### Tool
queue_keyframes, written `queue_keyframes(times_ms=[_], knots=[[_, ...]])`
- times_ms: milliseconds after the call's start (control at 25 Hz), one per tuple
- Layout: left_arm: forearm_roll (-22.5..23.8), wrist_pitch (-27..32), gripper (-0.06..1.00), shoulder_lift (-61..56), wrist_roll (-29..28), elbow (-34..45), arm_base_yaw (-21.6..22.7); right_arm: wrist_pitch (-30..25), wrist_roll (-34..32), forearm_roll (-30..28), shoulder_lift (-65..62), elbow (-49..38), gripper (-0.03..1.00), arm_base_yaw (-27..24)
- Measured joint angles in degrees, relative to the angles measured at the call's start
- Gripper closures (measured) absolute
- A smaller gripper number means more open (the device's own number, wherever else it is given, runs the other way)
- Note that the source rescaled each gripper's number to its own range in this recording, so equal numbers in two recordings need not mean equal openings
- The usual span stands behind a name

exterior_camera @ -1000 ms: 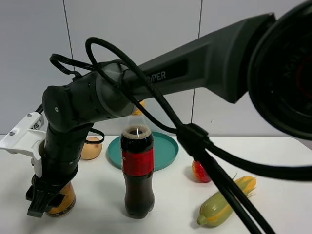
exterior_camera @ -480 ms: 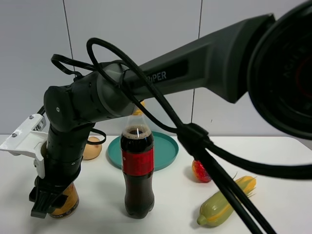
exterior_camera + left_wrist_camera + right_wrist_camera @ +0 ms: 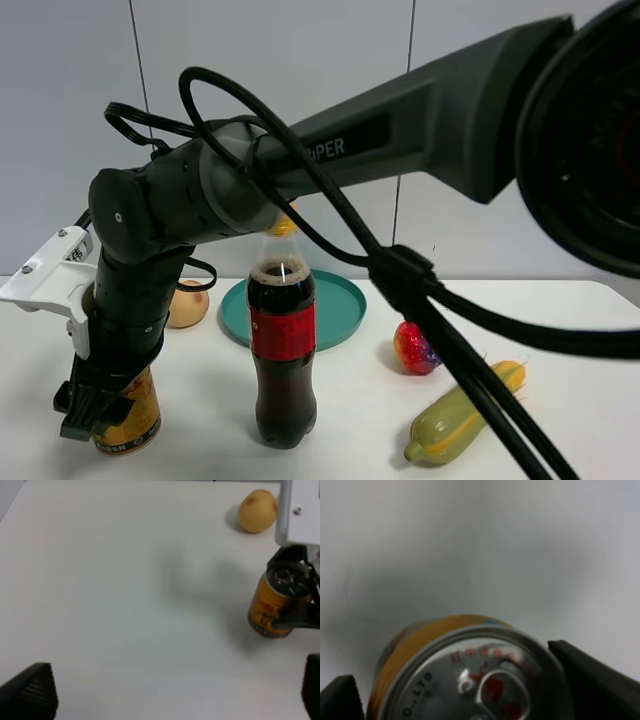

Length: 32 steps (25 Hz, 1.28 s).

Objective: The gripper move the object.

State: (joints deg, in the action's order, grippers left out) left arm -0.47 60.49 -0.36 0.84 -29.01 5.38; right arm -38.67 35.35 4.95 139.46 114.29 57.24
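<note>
The gold-yellow can with red markings stands at the table's front left. It also shows in the left wrist view and, close up with its silver pull-tab top, in the right wrist view. My right arm reaches across from the right. Its black gripper is shut on the can from above, with one finger on each side. The white block sits by its wrist. My left gripper is open and empty, well away from the can over bare table.
A dark cola bottle with a red label stands just right of the can. Behind it lie a teal plate and a tan egg-shaped object. A multicoloured ball and a corn cob lie to the right.
My right gripper and the can in it have shifted slightly toward the table's front. The arm's elbow has risen a little. The other objects have not moved.
</note>
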Motion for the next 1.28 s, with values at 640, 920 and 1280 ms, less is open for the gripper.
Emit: queue_keyframes(times_ms=[640, 920, 1280], knots=[[0.0, 0.0, -0.06, 0.0, 0.0, 0.0, 0.0, 0.89, -0.79, -3.22, -22.28, 0.0, 0.59, 0.0], [0.0, 0.0, -0.06, 0.0, 0.0, 0.0, 0.0, -1.95, -2.93, -11.81, -38.62, 0.02, 0.37, 0.0], [0.0, 0.0, -0.06, 0.0, 0.0, 0.0, 0.0, -13.04, -15.01, -23.36, -57.23, -10.92, 0.36, -4.8]])
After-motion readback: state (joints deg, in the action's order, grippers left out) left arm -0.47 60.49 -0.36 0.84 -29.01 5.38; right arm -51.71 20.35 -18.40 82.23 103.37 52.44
